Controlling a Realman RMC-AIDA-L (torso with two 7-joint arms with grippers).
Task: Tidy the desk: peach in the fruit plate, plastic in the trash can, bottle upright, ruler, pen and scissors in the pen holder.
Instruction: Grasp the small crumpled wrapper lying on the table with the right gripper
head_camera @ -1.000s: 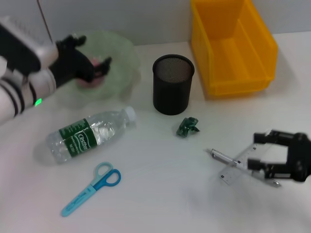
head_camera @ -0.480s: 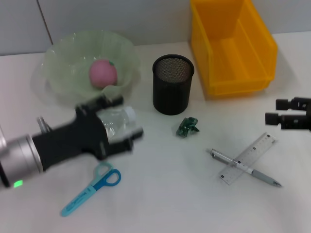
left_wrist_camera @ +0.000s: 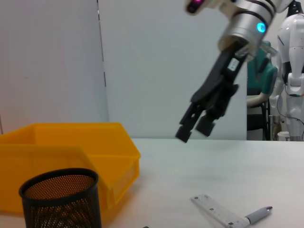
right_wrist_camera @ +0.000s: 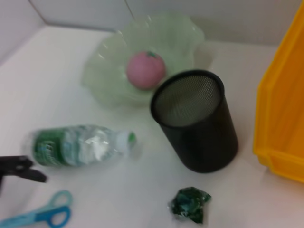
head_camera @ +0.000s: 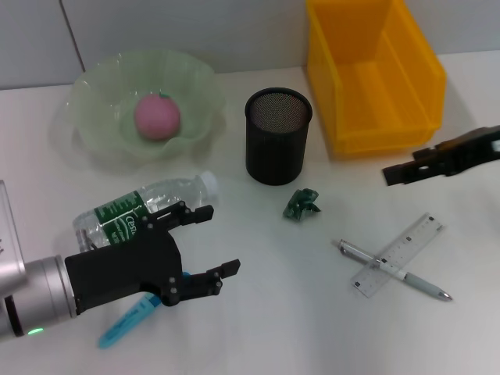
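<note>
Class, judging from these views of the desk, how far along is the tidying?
Done: the peach sits in the fruit plate. In hand: the open left gripper hovers beside the lying bottle. The right gripper hangs above the desk, holding nothing. Left: the plastic, scissors, ruler and pen lie on the desk; the pen holder looks empty.
</note>
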